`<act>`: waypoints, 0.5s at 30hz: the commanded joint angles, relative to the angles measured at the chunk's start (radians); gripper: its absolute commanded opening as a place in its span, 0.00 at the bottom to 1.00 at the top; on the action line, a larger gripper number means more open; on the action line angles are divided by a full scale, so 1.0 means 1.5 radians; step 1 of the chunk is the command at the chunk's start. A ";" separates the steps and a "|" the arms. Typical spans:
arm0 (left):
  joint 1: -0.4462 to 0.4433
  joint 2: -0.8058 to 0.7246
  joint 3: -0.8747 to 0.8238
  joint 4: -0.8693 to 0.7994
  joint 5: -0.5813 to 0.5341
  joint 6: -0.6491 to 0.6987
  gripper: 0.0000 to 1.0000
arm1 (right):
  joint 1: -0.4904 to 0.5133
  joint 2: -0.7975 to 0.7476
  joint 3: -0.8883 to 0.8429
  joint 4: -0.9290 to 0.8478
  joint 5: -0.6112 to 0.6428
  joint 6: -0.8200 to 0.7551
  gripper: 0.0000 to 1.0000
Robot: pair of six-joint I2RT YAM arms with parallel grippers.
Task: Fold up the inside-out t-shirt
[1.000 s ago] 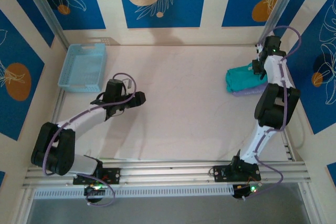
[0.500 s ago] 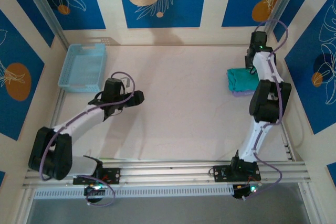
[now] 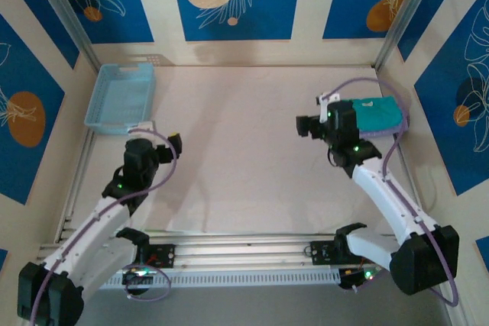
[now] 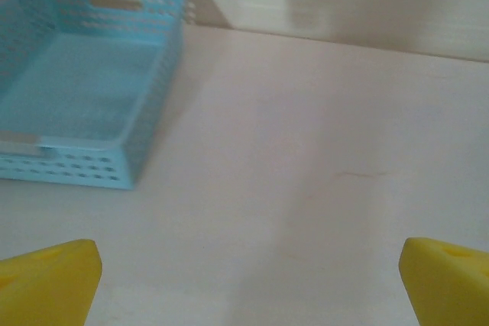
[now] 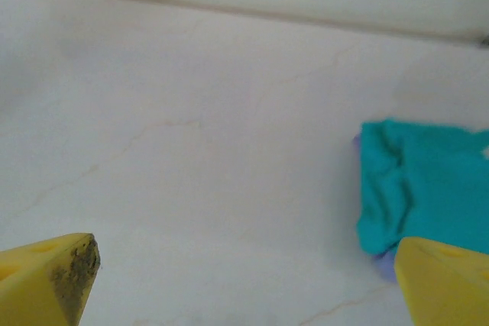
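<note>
The inside-out t-shirt (image 3: 380, 114) is a teal folded bundle at the table's right edge, lying on a pale lavender garment (image 3: 400, 129). In the right wrist view the t-shirt (image 5: 425, 192) sits at the right, with a lavender sliver (image 5: 384, 265) under its near corner. My right gripper (image 3: 334, 121) hovers just left of the bundle, open and apart from it. Nothing lies between its yellow fingertips (image 5: 55, 279), and the right gripper (image 5: 248, 288) is over bare table. My left gripper (image 3: 153, 145) is open and empty at the near left; in its own view the left gripper (image 4: 248, 284) faces bare table.
A light blue perforated basket (image 3: 121, 97) stands empty at the far left corner, and the basket (image 4: 76, 89) appears upper left in the left wrist view. Blue-and-cream walls close the table on three sides. An aluminium rail (image 3: 244, 250) runs along the near edge.
My right arm drew back from the t-shirt toward the middle and its jaws opened, leaving the bundle at the right edge. The left arm rose toward the left and opened wider.
</note>
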 commanded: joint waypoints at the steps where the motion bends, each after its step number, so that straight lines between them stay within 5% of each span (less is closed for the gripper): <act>1: 0.008 0.004 -0.104 0.228 -0.086 0.132 1.00 | -0.003 0.016 -0.116 0.219 -0.023 0.044 0.99; 3: 0.015 0.055 -0.150 0.359 -0.098 0.188 1.00 | -0.003 0.050 -0.169 0.330 -0.016 0.024 0.99; 7: 0.045 0.208 -0.115 0.406 -0.073 0.226 1.00 | -0.014 0.133 -0.204 0.450 0.028 -0.034 0.99; 15: 0.095 0.466 -0.067 0.604 0.017 0.244 0.99 | -0.111 0.236 -0.266 0.657 -0.097 -0.040 0.99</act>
